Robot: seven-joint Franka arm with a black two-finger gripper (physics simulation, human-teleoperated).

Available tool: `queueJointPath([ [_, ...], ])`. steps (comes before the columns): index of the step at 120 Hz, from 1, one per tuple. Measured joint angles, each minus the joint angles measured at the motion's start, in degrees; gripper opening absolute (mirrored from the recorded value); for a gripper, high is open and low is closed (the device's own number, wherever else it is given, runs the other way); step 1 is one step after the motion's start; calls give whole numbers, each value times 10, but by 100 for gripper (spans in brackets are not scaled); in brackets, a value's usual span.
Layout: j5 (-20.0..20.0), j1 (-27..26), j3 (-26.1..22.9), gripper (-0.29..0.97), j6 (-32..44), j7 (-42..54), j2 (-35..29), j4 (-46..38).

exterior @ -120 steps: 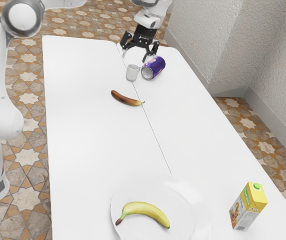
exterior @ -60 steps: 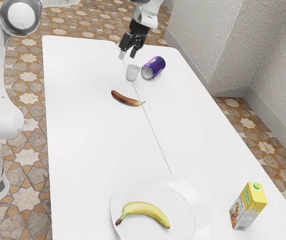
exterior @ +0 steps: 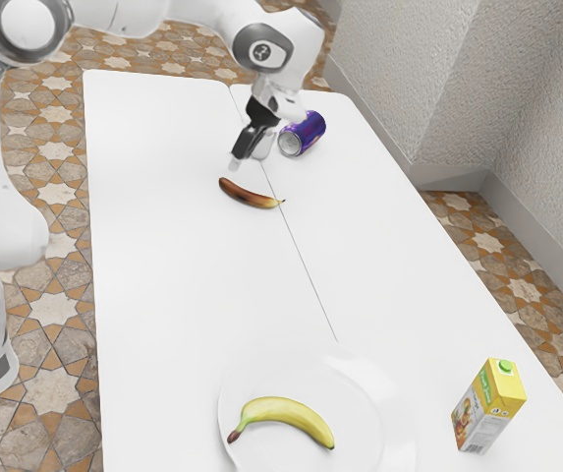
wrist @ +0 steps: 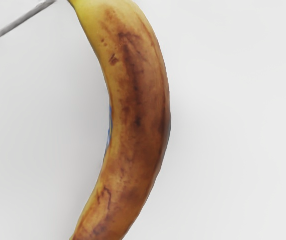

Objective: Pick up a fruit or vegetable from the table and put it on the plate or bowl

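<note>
A brown, overripe banana [exterior: 250,194] lies on the white table [exterior: 163,256] beside the centre seam; in the wrist view this banana [wrist: 135,125] runs lengthwise straight under my hand. My gripper [exterior: 241,153] hangs open just above and slightly behind the banana, touching nothing. A fresh yellow banana [exterior: 283,417] rests on the white plate [exterior: 360,393] at the table's near end.
A purple can [exterior: 303,132] lies on its side just to the exterior view's right of my hand. A yellow juice carton [exterior: 487,405] stands near the plate at the exterior view's right. The table seam [wrist: 13,26] passes by the banana's tip.
My hand has turned and come down from above the can and the white cup toward the brown banana; the arm now covers the cup. Nothing on the table has moved.
</note>
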Motion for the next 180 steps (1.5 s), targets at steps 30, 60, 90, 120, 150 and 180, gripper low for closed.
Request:
queueJointPath([
  [30,20,-12,12,68,97,-23,-10,-25],
  [60,23,-31,36,68,131,-16,-15,-52],
  [90,18,-38,39,68,130,-29,-15,-72],
  [120,48,-43,39,68,150,-47,-14,-86],
  [150,54,-36,38,68,154,-60,-13,-85],
  [180,56,-33,39,65,154,-62,-14,-86],
])
